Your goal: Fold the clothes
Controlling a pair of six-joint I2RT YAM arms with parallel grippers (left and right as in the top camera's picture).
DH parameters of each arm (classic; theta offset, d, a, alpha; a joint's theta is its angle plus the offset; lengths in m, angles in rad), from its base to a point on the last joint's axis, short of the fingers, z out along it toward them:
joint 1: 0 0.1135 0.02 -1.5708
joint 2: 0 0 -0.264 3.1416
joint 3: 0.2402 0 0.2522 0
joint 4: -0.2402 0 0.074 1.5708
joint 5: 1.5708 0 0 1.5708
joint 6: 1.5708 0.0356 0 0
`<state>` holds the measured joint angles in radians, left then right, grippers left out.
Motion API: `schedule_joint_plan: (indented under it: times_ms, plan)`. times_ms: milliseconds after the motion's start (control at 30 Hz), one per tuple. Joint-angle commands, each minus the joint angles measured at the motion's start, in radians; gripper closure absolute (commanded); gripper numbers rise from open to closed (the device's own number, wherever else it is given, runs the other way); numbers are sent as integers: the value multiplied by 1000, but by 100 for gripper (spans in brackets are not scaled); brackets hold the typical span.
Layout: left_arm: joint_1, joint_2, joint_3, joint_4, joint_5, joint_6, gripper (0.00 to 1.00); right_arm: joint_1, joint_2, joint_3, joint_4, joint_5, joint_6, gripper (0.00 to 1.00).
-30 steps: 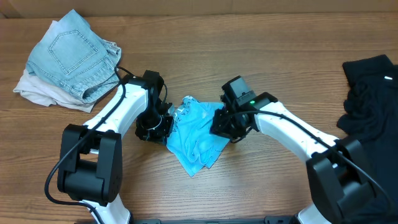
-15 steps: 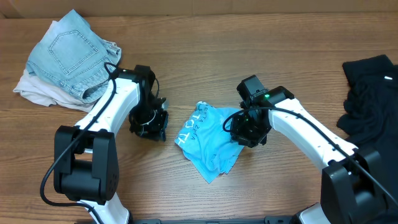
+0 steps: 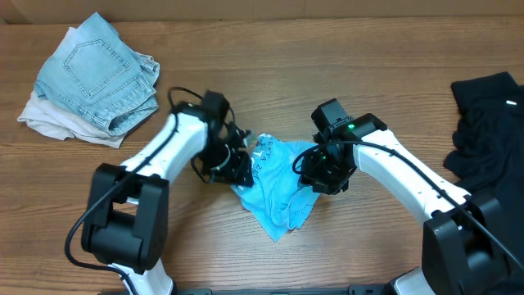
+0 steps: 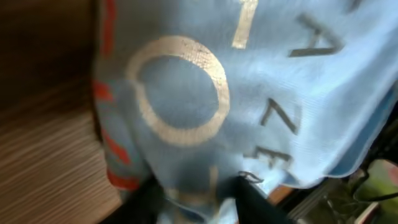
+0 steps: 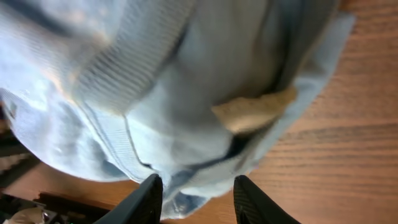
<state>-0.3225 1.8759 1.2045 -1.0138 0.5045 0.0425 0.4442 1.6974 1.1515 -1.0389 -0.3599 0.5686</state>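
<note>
Prob. a robotics lab bench: a white-and-black left robot arm [image 3: 173, 141] & matching right robot arm [image 3: 401, 172] are reaching in from the near edge of a brown wood-grain laminate table [image 3: 270, 57]. A plain tan board backdrop [image 3: 246, 8] is running along the far edge. Pale denim shorts [image 3: 98, 74] & a crumpled black garment [image 3: 485, 123] are lying heaped at far-left corner & right edge.
</note>
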Motion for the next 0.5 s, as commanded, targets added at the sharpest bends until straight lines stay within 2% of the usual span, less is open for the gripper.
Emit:
schedule_joint_plan:
  times_ms: [0, 33, 67, 167, 200, 467]
  plan:
    - [-12, 0, -48, 18, -40, -55, 83, 10, 22, -40, 34, -9, 0, 59]
    - [-12, 0, -53, 18, -41, -62, 92, 10, 22, -56, 48, -8, 0, 59]
    - [-10, 0, -55, 16, -41, -66, 96, 9, 22, -64, 51, -8, 0, 67]
    - [5, 0, -48, -11, -41, -66, 96, 4, 21, -64, 42, -8, -27, 93]
    - [13, 0, -41, -31, -41, -66, 96, -3, 20, -61, 30, -7, -27, 96]
    - [123, -1, 89, -187, -119, -46, 96, -55, -2, 3, -138, 73, -76, 96]
